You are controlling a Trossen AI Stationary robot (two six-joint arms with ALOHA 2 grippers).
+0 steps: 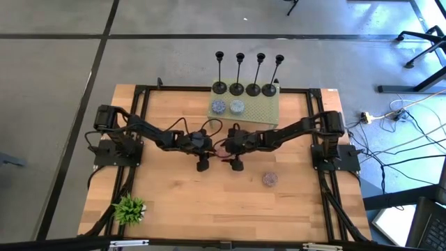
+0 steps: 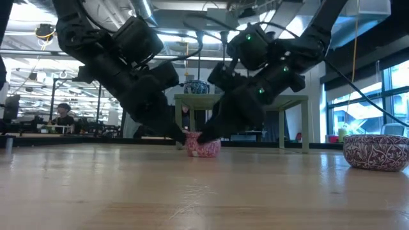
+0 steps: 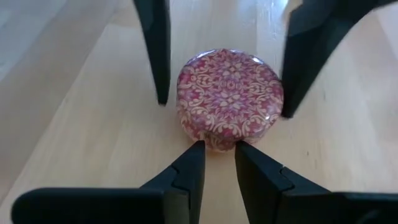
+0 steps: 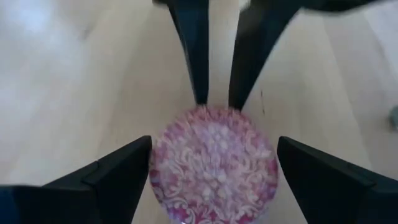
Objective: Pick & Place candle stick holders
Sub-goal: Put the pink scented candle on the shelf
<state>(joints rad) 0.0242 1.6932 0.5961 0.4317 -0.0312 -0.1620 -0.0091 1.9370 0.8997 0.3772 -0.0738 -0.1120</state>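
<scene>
Several black candle stick holders (image 1: 244, 88) stand upright on their round bases along the far edge of a pale green block (image 1: 261, 111), far from both grippers. At the table's middle lies a small round pink patterned dish (image 3: 229, 99). My left gripper (image 3: 218, 163) is at the dish's left side, its fingertips only a narrow gap apart. My right gripper (image 4: 211, 177) is open wide, with one finger on either side of the dish. In the low view both grippers slant down to the dish (image 2: 203, 148). My left gripper has its fingertips (image 3: 194, 155) right at the dish's rim (image 3: 217, 144), slanting down from the table's left; whether they touch it I cannot tell. My right gripper's fingers (image 4: 121, 174) flank the dish's sides (image 4: 158, 168), slanting down from the right; touch cannot be told.
Two small patterned dishes (image 1: 227, 107) lie on the green block. A dark red and white patterned bowl (image 1: 270, 179) sits on the table toward the near right, also in the low view (image 2: 377, 152). A small green plant (image 1: 129, 209) stands at the near left corner. Black rails frame the table.
</scene>
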